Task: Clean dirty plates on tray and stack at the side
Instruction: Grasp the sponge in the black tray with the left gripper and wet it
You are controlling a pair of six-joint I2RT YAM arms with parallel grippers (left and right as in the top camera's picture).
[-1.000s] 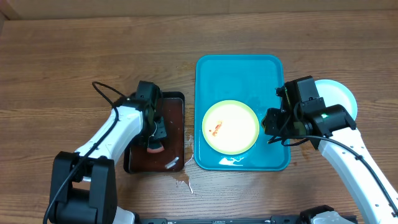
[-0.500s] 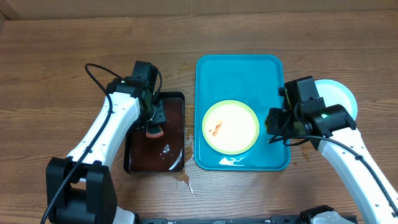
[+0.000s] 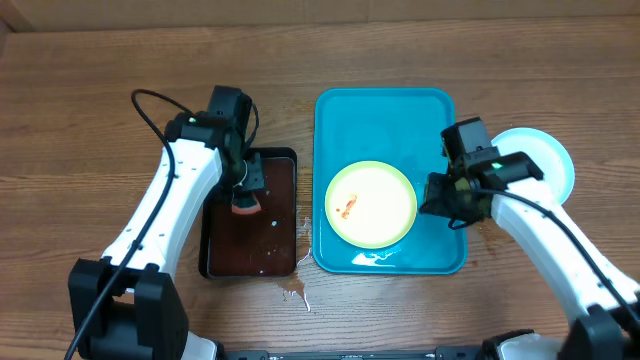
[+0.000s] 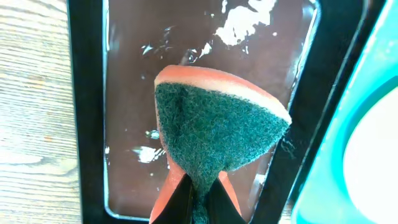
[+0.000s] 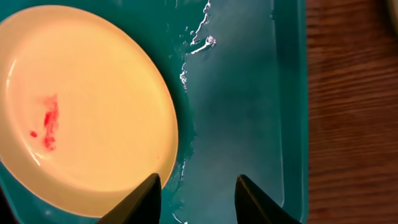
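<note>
On my wood worktop (image 3: 100,80), my left fingers (image 4: 183,202) pinch a sponge (image 4: 217,124); my right fingers (image 5: 144,198) hang apart above the tray (image 5: 242,93).

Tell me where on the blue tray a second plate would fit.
The far half of the tray is bare, bordered by its far rim and the yellow plate. It is crowded on the right: the right arm holds its open jaws over the strip between that plate and the right rim. Nearer than the plate, only a thin wet sliver is left.

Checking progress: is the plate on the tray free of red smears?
No, the plate shows red smears in the right wrist view.
</note>
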